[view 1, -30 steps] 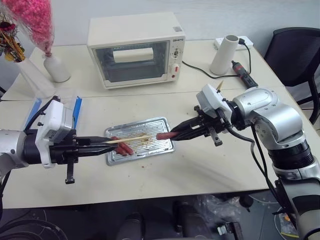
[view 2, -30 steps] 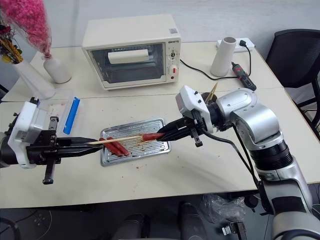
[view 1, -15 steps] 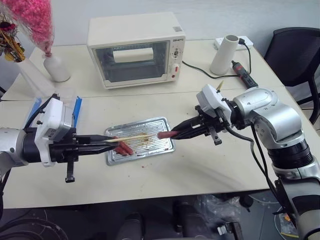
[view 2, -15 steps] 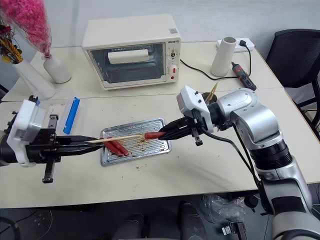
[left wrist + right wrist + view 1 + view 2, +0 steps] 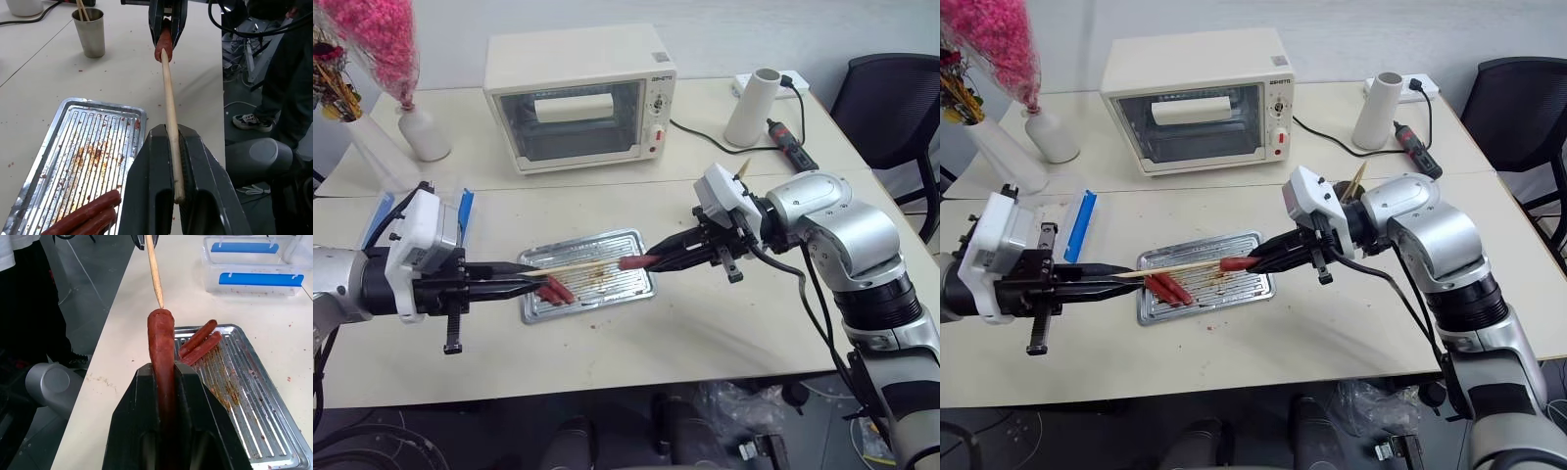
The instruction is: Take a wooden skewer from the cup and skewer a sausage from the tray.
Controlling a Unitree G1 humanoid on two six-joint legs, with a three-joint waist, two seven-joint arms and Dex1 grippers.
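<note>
Above tray [image 5: 607,245]: sausage [image 5: 161,350] pinched lengthwise between right gripper [image 5: 164,382] fingers; wooden skewer [image 5: 170,112] clamped in left gripper [image 5: 176,147], tip touching sausage end.

tray [image 5: 83,147] — shiny ribbed metal, grease-stained; skewer [image 5: 168,103] — pale matt wood; sausage [image 5: 161,350] — smooth, slightly glossy

Silver-armed robot with black grippers

The right arm [image 5: 842,235] is built of rounded, glossy silver-grey shells with black bands at the joints and a black cable looping beneath it. Each wrist carries a boxy white module. The left gripper [image 5: 540,281] and right gripper [image 5: 651,261] have long, tapering matte-black fingers.
</note>
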